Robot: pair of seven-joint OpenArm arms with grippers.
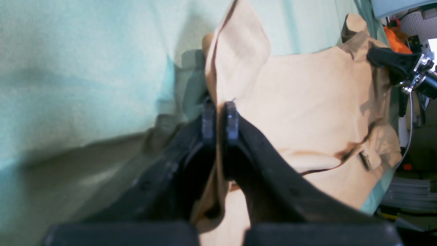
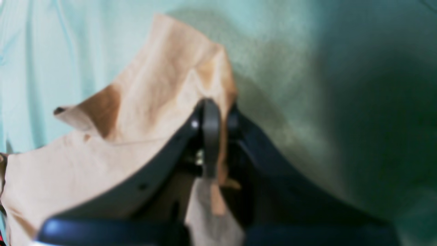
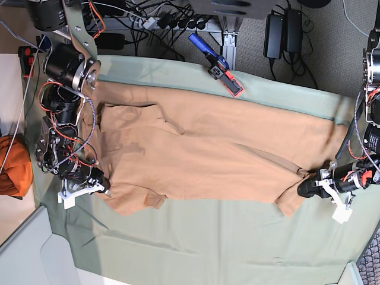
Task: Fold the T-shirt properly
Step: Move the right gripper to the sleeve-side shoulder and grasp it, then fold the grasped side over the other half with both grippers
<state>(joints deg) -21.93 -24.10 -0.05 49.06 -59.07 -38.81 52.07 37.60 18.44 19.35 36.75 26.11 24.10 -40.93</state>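
In the left wrist view the left claw (image 1: 220, 118) is clenched on a T-shirt (image 1: 307, 112) edge, in the right wrist view the right claw (image 2: 218, 119) pinches another edge, and in the base view the T-shirt lies lengthwise across the green cloth (image 3: 196, 249).

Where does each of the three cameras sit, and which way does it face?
Left wrist: rides behind the left gripper, looking along its shut jaws at the T-shirt; the right gripper shows far off.
Right wrist: behind the right gripper, shut on a T-shirt edge.
Base: overhead, facing down on the green cloth, both arms at the sides.
Shared: all show the T-shirt.
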